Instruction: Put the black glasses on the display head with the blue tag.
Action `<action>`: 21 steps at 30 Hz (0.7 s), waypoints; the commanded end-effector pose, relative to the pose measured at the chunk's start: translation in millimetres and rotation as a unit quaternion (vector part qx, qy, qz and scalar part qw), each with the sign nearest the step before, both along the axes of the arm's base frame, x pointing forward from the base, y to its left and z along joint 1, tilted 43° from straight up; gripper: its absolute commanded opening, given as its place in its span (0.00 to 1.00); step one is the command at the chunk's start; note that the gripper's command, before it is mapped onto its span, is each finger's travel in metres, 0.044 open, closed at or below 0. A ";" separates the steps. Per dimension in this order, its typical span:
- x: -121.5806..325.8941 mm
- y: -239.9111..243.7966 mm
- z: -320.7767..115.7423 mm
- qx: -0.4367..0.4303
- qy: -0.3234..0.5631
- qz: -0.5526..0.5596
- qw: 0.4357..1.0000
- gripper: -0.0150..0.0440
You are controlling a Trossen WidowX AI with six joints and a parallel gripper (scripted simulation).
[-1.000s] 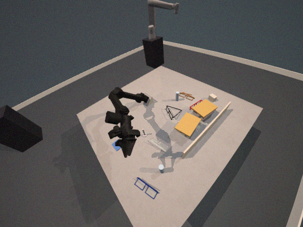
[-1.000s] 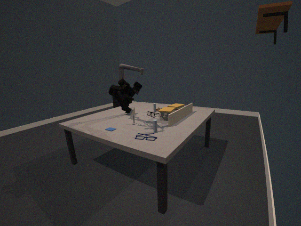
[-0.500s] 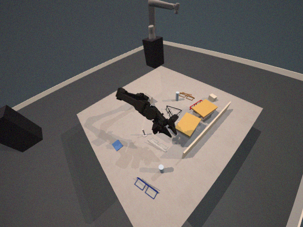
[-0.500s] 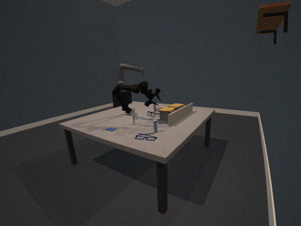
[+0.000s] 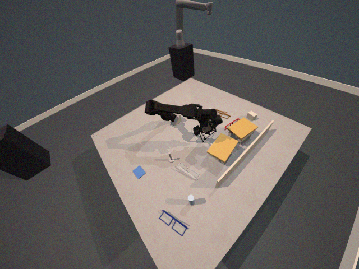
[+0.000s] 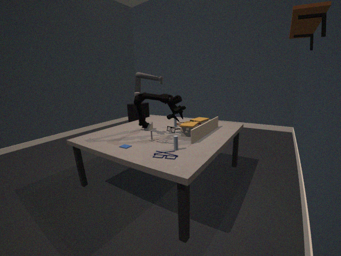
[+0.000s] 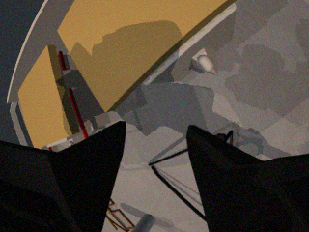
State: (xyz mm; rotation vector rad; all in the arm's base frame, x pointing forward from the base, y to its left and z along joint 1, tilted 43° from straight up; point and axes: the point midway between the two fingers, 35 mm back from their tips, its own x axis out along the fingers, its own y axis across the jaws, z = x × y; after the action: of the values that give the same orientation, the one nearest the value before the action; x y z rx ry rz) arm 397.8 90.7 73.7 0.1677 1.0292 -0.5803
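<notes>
The black glasses (image 5: 203,140) (image 6: 172,129) (image 7: 176,190) rest on the table with their temples unfolded. My gripper (image 6: 180,120) (image 7: 156,130) is partly open with nothing between its fingers. It hangs above the table, over the glasses and beside the boards; in the wrist view its right finger hides part of the glasses. Two yellow boards, the nearer (image 5: 222,147) (image 6: 189,124) (image 7: 140,39) and the farther (image 5: 243,128) (image 6: 200,119) (image 7: 39,103), sit on raised pale grey bodies. I cannot make out either display head clearly, nor a blue tag.
A cream wall (image 5: 246,153) (image 6: 204,130) runs behind the boards. Red glasses (image 7: 77,113) are by the farther board. Brown glasses (image 5: 223,113), white glasses (image 5: 188,172), blue glasses (image 5: 173,219) (image 6: 165,158), a pale cylinder (image 5: 190,198) (image 6: 175,143), a small stand (image 5: 171,159) and a blue square (image 5: 139,172) (image 6: 125,146) are around.
</notes>
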 end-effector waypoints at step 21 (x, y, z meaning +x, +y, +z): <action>-136.6 1.7 -60.2 -0.174 0.202 -0.035 0.963 0.46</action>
State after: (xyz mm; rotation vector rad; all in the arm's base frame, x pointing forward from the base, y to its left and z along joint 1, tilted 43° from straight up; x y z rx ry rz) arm 261.6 93.2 13.2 -0.2326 1.3023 -0.8676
